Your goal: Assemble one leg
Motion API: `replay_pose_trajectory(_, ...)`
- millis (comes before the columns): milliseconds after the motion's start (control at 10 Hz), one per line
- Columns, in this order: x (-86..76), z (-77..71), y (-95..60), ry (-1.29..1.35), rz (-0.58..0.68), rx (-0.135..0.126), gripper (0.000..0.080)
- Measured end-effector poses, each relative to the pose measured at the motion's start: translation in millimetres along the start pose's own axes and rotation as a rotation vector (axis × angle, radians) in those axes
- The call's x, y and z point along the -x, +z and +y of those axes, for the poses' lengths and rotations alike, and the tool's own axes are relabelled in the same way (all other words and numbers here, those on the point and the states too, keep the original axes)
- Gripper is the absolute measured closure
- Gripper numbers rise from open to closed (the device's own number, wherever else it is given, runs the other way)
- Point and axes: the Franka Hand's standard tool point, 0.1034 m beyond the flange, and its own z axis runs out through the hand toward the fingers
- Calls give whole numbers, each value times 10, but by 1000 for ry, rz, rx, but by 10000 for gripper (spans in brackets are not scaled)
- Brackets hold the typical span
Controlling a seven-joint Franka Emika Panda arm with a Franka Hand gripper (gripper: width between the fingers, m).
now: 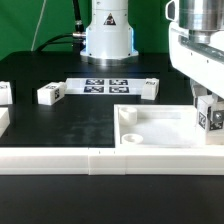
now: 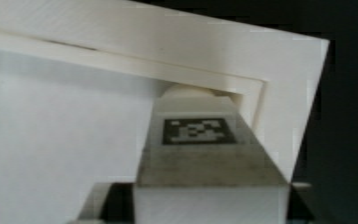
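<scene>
So the end effector [image 1: 208,118] was down at the exterior view's right, clamped on the leg [image 1: 211,118], with the tag face of that little white block showing between the fingers. It was hanging right over the near right corner of the big white square top [image 1: 160,128], the tray-like part lying on the black bench [image 1: 60,125].

The wrist view was the better look: the leg [image 2: 206,150] ran away from the camera, its black-and-white tag facing up at the lens, and its far end sat right at the inner corner of the top [image 2: 87,130], up against the raised rim there. Honestly I couldn't tell whether the end was actually seated in a corner hole or just touching the surface, since the leg itself covered that spot. The dark fingers [image 2: 119,203] hugged both sides of the block.

Elsewhere on the bench: the marker board [image 1: 105,86] lay flat in front of the arm's white base [image 1: 107,35], and three more loose white blocks sat around it, one [image 1: 148,88] just beside its right end, one [image 1: 50,94] off to its left, and one [image 1: 4,93] at the left edge. A long white rail [image 1: 90,160] ran along the near side.
</scene>
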Motion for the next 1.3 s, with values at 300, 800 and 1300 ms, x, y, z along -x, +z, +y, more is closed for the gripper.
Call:
replay_pose_trajectory(300,23,5,2,311,-7,-4,508)
replay_pose_trajectory(800,39,4,5,345,-27,-8,508)
replay_pose_trajectory(1300,53,12,14,18,-24,-10,154)
